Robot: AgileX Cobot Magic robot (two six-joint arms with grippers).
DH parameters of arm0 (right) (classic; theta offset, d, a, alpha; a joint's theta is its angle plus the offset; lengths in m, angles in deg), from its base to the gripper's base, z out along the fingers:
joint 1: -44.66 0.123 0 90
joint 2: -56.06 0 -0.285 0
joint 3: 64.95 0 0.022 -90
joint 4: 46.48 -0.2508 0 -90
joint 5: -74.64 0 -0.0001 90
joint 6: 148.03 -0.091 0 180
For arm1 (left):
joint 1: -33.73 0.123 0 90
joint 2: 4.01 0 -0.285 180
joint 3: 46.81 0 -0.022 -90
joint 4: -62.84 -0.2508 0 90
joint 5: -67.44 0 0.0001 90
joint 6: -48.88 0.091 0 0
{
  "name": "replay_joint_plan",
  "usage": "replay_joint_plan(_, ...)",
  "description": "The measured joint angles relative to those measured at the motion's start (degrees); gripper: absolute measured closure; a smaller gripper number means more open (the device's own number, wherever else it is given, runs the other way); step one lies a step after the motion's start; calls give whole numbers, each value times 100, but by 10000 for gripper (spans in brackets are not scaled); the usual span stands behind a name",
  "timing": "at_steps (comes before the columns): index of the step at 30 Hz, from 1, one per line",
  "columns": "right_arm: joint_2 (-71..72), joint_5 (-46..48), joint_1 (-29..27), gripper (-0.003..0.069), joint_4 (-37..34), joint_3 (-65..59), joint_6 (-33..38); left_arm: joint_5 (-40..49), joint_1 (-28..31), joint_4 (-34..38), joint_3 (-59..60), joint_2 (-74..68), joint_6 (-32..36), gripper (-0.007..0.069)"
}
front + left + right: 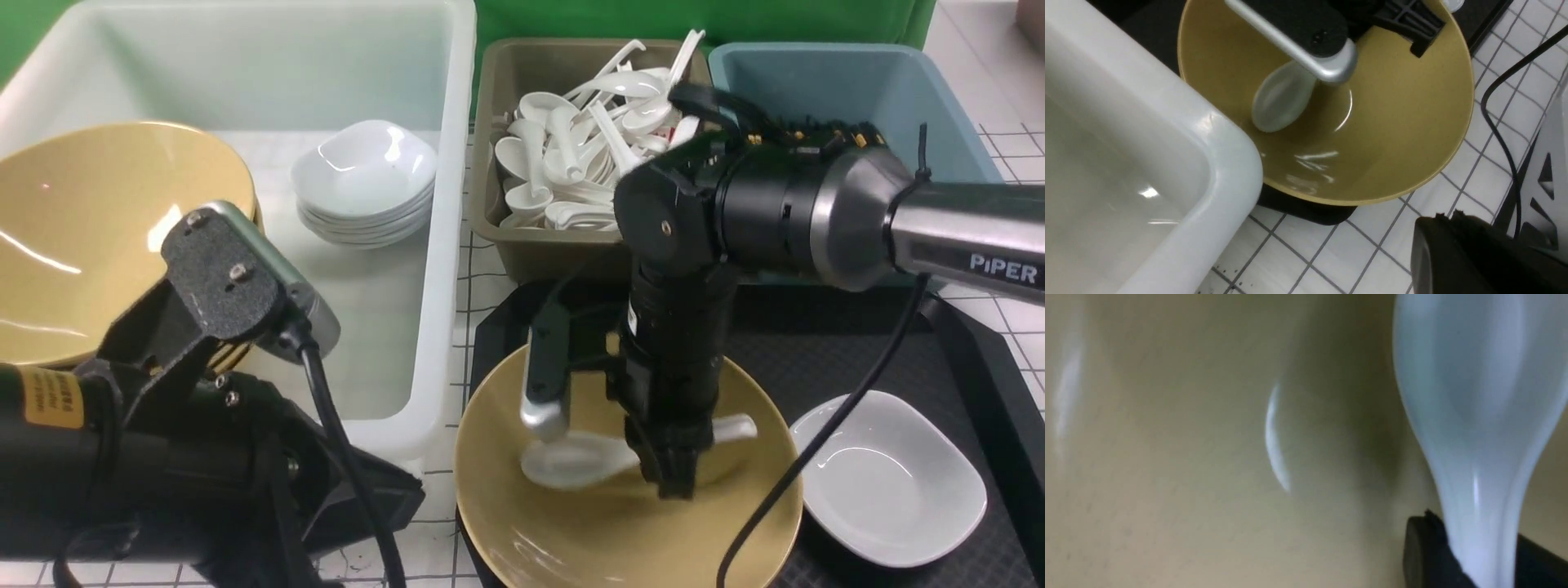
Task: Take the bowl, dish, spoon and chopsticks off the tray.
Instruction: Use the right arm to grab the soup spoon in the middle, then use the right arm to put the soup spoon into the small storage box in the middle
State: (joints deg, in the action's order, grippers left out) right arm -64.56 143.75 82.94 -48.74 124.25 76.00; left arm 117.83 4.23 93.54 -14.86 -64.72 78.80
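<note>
The yellow bowl sits on the near left part of the black tray, its rim overhanging the tray's edge. The white spoon lies inside it, scoop pointing left. My right gripper reaches straight down into the bowl. In the right wrist view its black fingers press both sides of the spoon handle, shut on it. The white dish rests on the tray to the bowl's right. My left gripper is shut and empty over the tiled table beside the bowl. The chopsticks are partly in view in the blue bin.
A big white tub to the left holds a stack of white dishes and stacked yellow bowls. Behind the tray stand an olive-brown bin full of spoons and a blue bin. The right arm's cable hangs across the dish.
</note>
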Motion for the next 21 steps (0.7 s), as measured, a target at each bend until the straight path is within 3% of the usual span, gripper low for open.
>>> replay_joint_plan(7,359,87,-57,503,407,737,-665,-496,0,-284,-281,-154,-759,631)
replay_joint_plan(14,434,-47,-726,503,555,1702,-1431,-482,0,-1765,-1375,-1150,-1403,631)
replay_joint_plan(15,434,-333,-955,503,582,1838,-1690,-482,0,-2174,-1708,-1522,-1581,631)
replay_joint_plan(18,382,-959,-1238,503,597,1949,-2159,-507,0,-2503,-2150,-2132,-1756,631)
replay_joint_plan(21,226,-1671,-1444,503,602,1974,-2689,-545,0,-2492,-2438,-2520,-1821,631)
